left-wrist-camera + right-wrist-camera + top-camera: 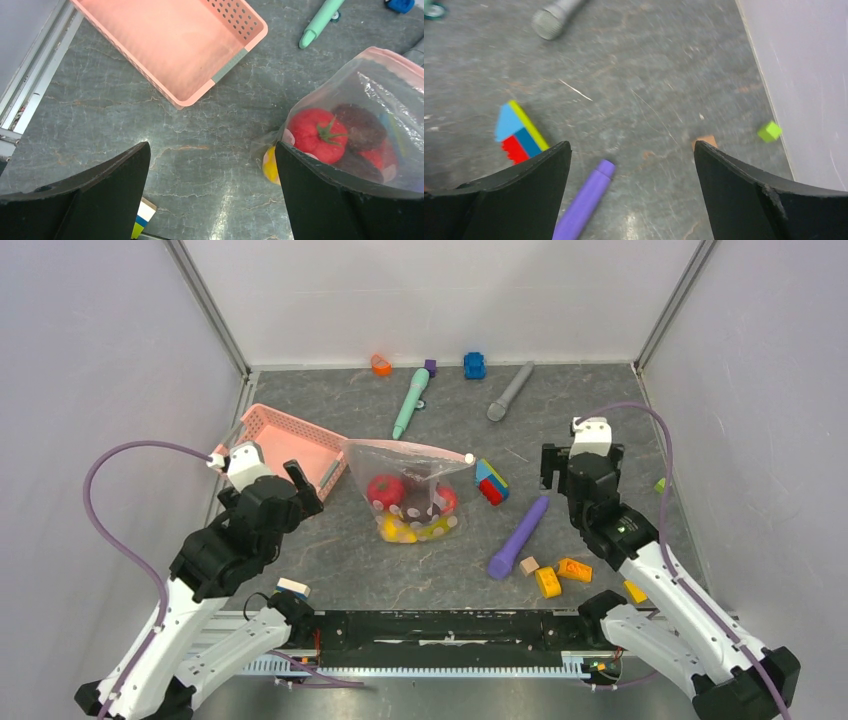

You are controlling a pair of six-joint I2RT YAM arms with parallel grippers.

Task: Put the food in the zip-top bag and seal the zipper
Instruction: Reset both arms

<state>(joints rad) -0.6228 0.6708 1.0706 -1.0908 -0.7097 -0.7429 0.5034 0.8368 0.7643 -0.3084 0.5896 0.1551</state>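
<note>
The food [408, 502] I can see is all inside the zip-top bag [405, 462], which lies mid-desk [330, 565], just beside the pink basket [262, 418]. The zipper [405, 445] looks drawn across, slider at the right end, though from this height I can't confirm a full seal. The bag is clear, dotted and bulging over a red tomato [317, 135]. The left claw [270, 468] and right claw [582, 455] both gape, empty.

1. The left gripper [211, 150] hangs over the grey counter [125, 115], jaws wide apart.
2. A pink basket [250, 42] lies at upper left.
3. At right, the zip-top bag [370, 80] holds a red tomato [315, 135], a maroon piece [362, 125] and a yellow piece [270, 165].
4. A teal toy microphone lies beyond the bag.
</note>
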